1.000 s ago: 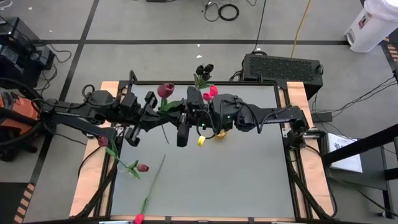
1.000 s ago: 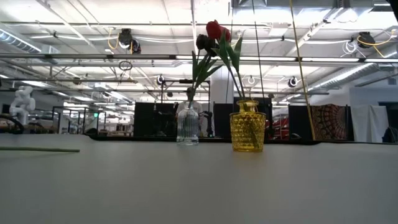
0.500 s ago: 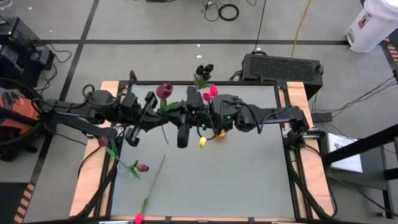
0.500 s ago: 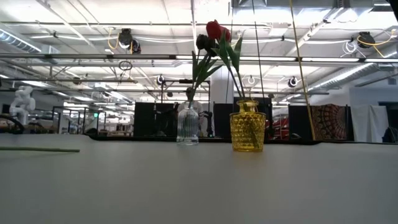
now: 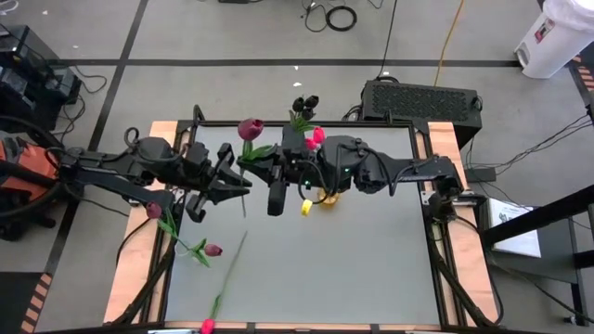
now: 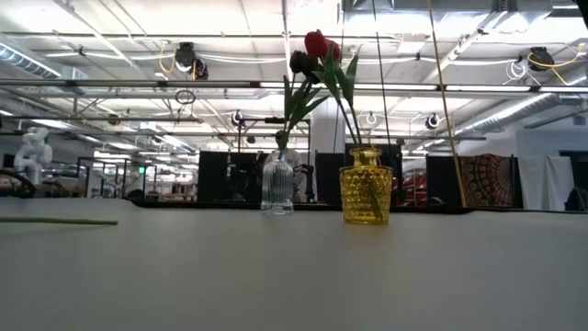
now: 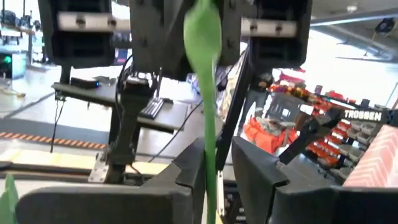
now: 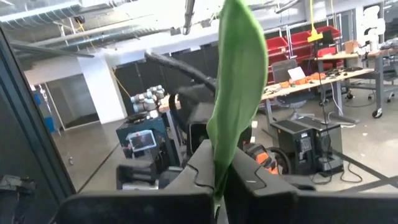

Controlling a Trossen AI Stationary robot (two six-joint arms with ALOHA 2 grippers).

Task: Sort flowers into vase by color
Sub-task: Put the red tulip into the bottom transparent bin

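Maroon tulip (image 5: 249, 128) shifted rightward, green stem (image 8: 231, 106) only in wrist views.

In the left wrist view the green stem (image 7: 208, 143) is a blur running out past the picture's upper edge, its head unseen. In the right wrist view the leaf (image 8: 236, 87) is cut off the same way. From above, the right arm covers most of the yellow vase (image 5: 327, 198). At the table's near edge a red tulip head (image 5: 206, 326) is clipped.
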